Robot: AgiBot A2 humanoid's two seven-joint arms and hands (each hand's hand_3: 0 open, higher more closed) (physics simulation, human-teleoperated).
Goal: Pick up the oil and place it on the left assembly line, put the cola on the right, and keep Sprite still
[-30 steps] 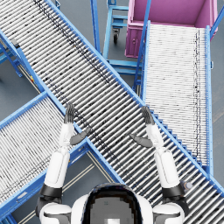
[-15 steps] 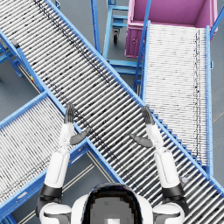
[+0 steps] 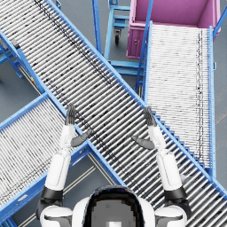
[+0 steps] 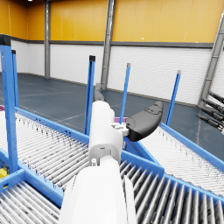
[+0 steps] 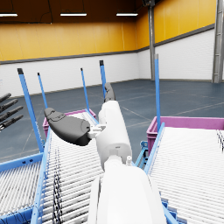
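I can identify no oil, cola or Sprite in any view, so I cannot say where the oil is. The rollers of the middle line (image 3: 111,102) are bare as far up as the head view reaches, except for a small pale object, likely a bottle, partly hidden by my right forearm. My judgement is that the step in hand is waiting for a bottle to arrive, not reaching for one.

My left hand (image 3: 72,129) hovers over the left edge of the middle line, just beside the left line (image 3: 26,146). Its fingers are apart, its thumb is out and it holds nothing. My right hand (image 3: 150,131) hovers over the same rollers near the right edge, also spread and empty, with the right line (image 3: 177,80) and its pink bin (image 3: 177,13) beyond the rail.

To do this well, I'd keep both palms facing in, clear of the rollers and wide enough for a bottle to pass between them. I'd read the label before committing. For oil, I'd close the left hand around the body, low enough that it doesn't tip, then lift it clear of the blue rail before setting it upright on the left line. The main risk is knocking a Sprite while reaching.
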